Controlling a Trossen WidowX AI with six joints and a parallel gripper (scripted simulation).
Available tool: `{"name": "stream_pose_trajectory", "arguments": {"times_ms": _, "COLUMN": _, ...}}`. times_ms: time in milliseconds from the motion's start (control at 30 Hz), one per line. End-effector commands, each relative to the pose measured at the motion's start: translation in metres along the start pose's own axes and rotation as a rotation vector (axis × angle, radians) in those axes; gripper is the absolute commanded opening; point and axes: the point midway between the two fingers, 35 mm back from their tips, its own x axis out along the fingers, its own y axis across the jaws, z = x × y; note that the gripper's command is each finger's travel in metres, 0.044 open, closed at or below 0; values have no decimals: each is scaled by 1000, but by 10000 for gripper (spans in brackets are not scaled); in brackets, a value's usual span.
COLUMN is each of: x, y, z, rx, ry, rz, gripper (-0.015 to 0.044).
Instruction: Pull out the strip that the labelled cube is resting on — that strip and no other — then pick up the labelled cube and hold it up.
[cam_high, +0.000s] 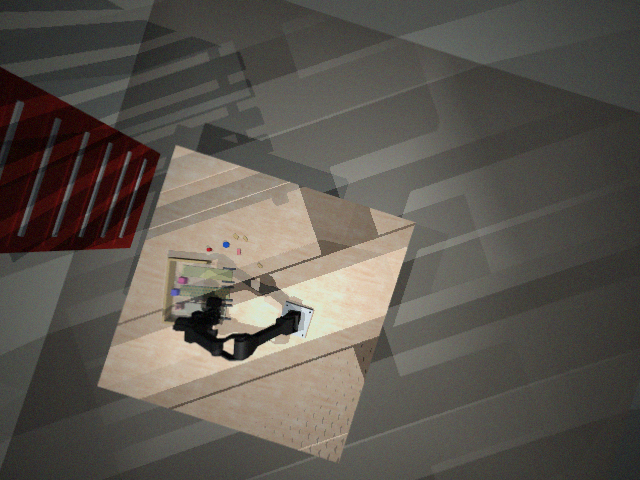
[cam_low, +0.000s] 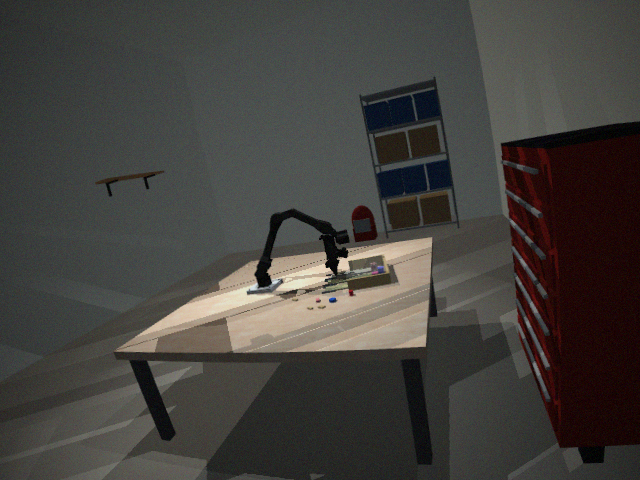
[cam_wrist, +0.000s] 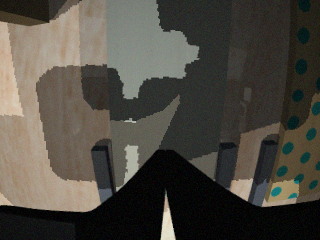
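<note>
A shallow tan tray (cam_high: 168, 289) (cam_low: 369, 281) holds several flat strips side by side, each ending in a dark tab. Small cubes sit on the strips: a pink one (cam_high: 181, 280), a blue one (cam_high: 175, 291) and another pink one (cam_high: 179, 305). They are too small to show which carries the label. My gripper (cam_high: 216, 305) (cam_low: 333, 271) (cam_wrist: 164, 157) points straight down at the tab end of the strips, with its fingers shut and nothing visible between them. In the wrist view its tips rest over a plain grey strip (cam_wrist: 143, 47). Dark tabs (cam_wrist: 100, 167) (cam_wrist: 226, 163) stand on either side, and a strip with teal dots (cam_wrist: 303, 94) lies at the right.
Small loose pieces lie on the table beyond the tray's side wall: a blue one (cam_high: 225, 244) (cam_low: 332, 299), a red one (cam_high: 209, 249) (cam_low: 351, 292), a pink one (cam_high: 238, 251) and tan ones (cam_high: 235, 236). The arm's base plate (cam_high: 298, 317) (cam_low: 264, 286) is mid-table. A red drawer cabinet (cam_low: 568, 284) stands off the table.
</note>
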Motion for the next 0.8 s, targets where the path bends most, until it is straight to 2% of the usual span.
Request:
{"name": "stream_pose_trajectory", "arguments": {"times_ms": 0, "x": 3, "y": 0, "z": 0, "rx": 3, "ry": 1, "rz": -3, "gripper": 0}}
{"name": "stream_pose_trajectory", "arguments": {"times_ms": 767, "x": 5, "y": 0, "z": -1, "rx": 3, "ry": 1, "rz": -3, "gripper": 0}}
